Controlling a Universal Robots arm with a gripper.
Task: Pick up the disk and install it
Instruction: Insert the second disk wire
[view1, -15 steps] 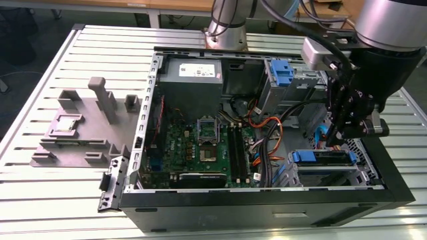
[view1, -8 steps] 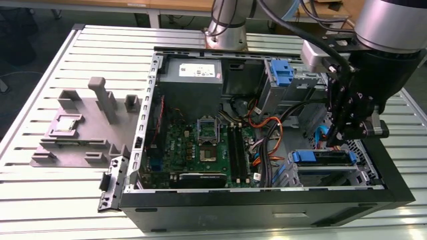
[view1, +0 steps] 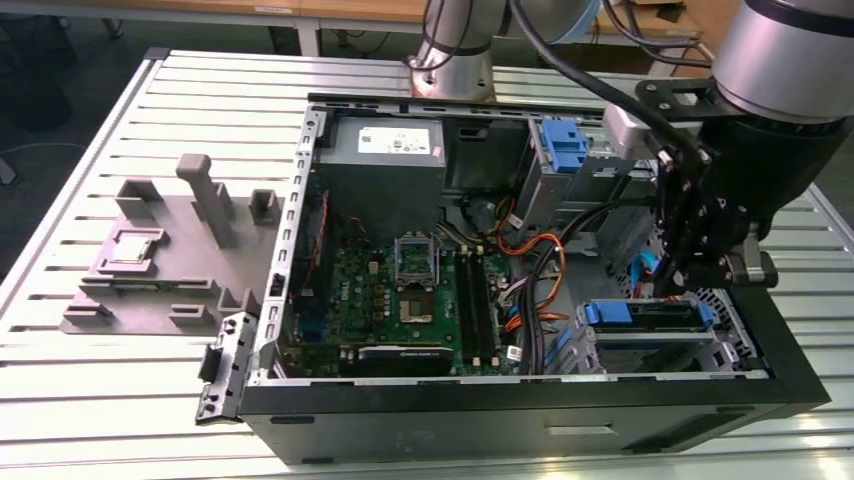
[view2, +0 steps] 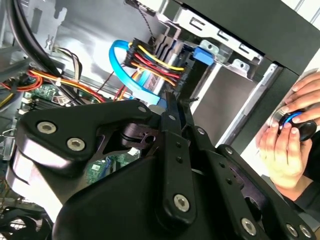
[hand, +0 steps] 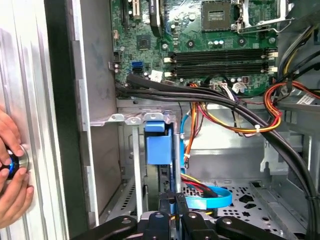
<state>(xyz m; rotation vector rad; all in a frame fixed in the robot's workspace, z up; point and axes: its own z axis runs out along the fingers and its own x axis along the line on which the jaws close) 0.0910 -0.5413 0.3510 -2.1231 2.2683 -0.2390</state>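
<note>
One disk (view1: 646, 316), one gripper (view1: 694, 285) – two hands (view2: 284, 150)

We can read no text anywhere: the white sticker (view1: 396, 140) on the grey metal power supply box (view1: 387, 150) carries print, but none of it is legible to us.

The exterior view looks down from above on the open computer case (view1: 534, 420); both wrist views peer closely inside it
</note>
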